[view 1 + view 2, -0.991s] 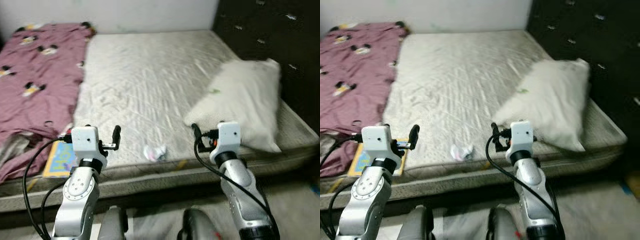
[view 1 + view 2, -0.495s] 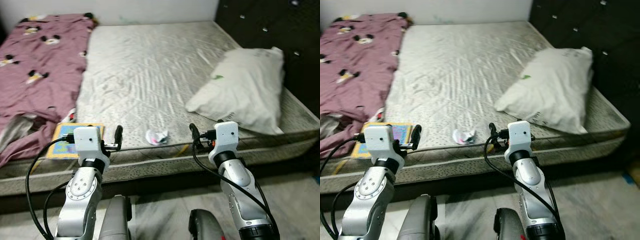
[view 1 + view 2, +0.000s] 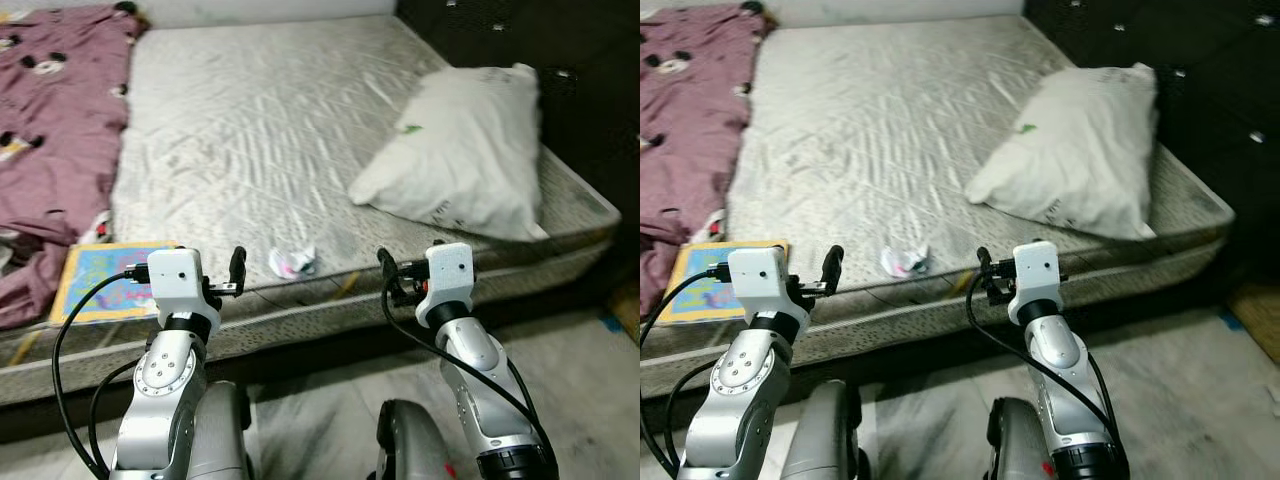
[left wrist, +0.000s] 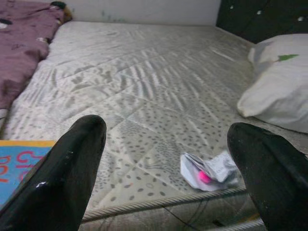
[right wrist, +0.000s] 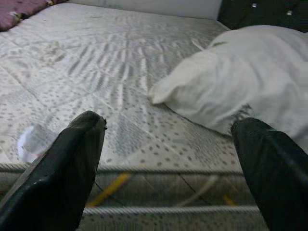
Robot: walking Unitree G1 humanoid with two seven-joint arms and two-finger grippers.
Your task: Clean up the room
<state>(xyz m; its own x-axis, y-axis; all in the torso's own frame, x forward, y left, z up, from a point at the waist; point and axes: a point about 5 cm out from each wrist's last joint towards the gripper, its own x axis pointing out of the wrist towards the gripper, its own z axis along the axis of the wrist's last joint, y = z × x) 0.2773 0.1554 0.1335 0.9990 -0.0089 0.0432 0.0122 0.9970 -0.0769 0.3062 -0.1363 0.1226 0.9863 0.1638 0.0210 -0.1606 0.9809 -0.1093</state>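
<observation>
A crumpled white wrapper with a pink patch (image 3: 292, 262) lies on the grey mattress (image 3: 250, 130) close to its front edge. My left gripper (image 3: 233, 274) hovers just before that edge, a little left of the wrapper (image 4: 208, 169), open and holding nothing. My right gripper (image 3: 388, 274) is held level with it, to the right of the wrapper (image 5: 32, 142), also open and holding nothing. A colourful book (image 3: 108, 288) lies flat on the mattress at the front left. A white pillow (image 3: 462, 150) rests on the right side of the bed.
A purple blanket with cartoon prints (image 3: 50, 120) covers the left part of the bed. A dark padded headboard (image 3: 540, 40) stands along the right. Grey floor (image 3: 570, 370) runs in front of the bed and to its right.
The camera has shifted right and dipped lower, so the bed and blanket slid left in view. Both arms keep the same raised pose with open fingers. The wrapper has not moved.
</observation>
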